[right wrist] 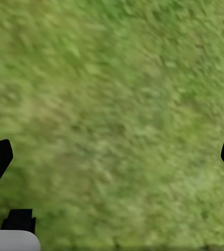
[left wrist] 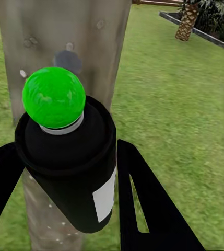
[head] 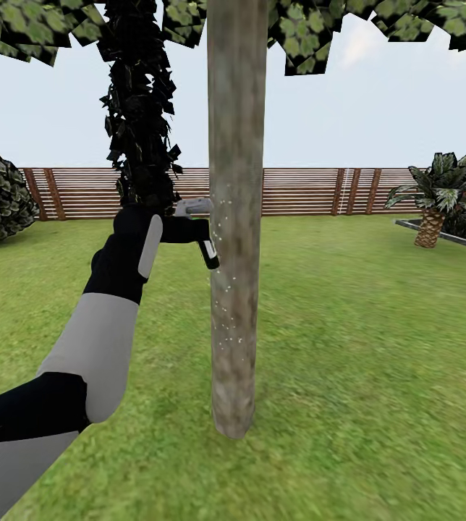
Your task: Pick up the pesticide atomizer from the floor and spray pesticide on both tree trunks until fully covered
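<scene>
your small black spray bottle (head: pixel 205 250) with its white label and green cap sits tilted just beside the straight grey-brown mottled tree trunk (head: pixel 236 217), head end uppermost and lower end nearest the bark. from the left wrist you see the bottle (left wrist: pixel 72 167) end-on, a round bright green cap facing the camera, the white label on its side, and the trunk (left wrist: pixel 65 47) right behind it. fine white specks of pesticide (head: pixel 226 289) dot the bark at bottle height and below. flat green leaves (head: pixel 378 22) spread above the wide green lawn (head: pixel 370 347).
</scene>
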Available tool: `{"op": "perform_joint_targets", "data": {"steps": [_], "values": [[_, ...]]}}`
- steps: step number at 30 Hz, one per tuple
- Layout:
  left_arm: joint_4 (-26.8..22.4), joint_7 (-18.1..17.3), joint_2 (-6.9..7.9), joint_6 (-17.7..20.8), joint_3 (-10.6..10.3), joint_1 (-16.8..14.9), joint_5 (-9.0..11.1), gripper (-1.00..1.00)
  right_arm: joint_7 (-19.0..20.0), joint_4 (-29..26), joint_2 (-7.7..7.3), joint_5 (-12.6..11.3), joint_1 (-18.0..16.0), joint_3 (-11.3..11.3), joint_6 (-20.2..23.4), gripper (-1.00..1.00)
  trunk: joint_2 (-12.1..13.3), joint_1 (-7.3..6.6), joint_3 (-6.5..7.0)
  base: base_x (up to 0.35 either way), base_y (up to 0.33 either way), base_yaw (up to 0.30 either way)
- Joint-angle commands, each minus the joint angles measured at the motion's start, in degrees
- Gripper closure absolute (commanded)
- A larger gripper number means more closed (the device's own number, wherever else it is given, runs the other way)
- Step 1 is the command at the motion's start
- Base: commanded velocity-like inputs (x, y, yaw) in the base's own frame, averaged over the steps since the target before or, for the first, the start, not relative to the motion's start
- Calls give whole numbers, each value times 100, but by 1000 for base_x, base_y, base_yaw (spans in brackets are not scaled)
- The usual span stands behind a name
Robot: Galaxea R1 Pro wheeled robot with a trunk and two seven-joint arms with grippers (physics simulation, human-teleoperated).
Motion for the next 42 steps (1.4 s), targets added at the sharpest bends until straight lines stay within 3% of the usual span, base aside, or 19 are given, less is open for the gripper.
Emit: {"op": "perform_joint_targets", "data": {"steps": [1, 7, 11, 14, 21, 23, 25, 27, 29, 33, 42], "values": [[-2, -184, 0, -2, 0, 0, -16, 100, -1, 0, 0, 0, 1, 0, 0, -100, 0, 0, 0, 0, 0, 0], [5, -427, 0, -2, 0, 0, -16, 100, 2, 0, 1, 0, 1, 0, 0, -100, 0, 0, 0, 0, 0, 0], [56, -440, 0, -2, 0, 0, -18, 100, 1, 0, 1, 0, 0, 0, 0, -100, 0, 0, 0, 0, 0, 0], [378, -441, 0, -15, -13, 0, -16, 100, 4, 0, -2, 0, 0, 0, -6, -100, 0, 0, 0, 0, 0, 0], [423, -441, 0, -26, -25, -51, -16, 100, 5, 0, 0, -5, 1, -2, -7, -100, 0, 0, 0, 0, 0, 0], [446, -437, 0, -37, -24, -199, -15, 100, 9, 0, 16, -9, 1, -1, -17, -100, 0, 0, 0, 0, 0, 0], [670, -435, 0, -43, -20, -588, -16, 100, 18, -2, 99, -3, 0, 10, -23, -100, 0, 0, 0, 0, 0, 0], [1193, -433, 0, -45, -18, -1107, -16, 100, 20, -17, 132, -1, -3, 10, -42, -100, 0, 0, 0, 0, 0, 0], [1501, -433, 0, -46, -18, -1411, -17, 100, 38, -11, 144, 0, -1, 4, -164, -100, 0, 0, 0, 0, 0, 0], [1693, -433, 0, -51, -11, -1631, -23, 100, 178, -2, 159, 4, 1, 0, -480, -100, 0, 0, 0, 0, 0, 0], [2009, -433, 0, -47, -2, -2098, -29, 100, 268, 0, 176, 0, 10, 0, -536, -100, 0, 0, 0, 0, 0, 0]]}}
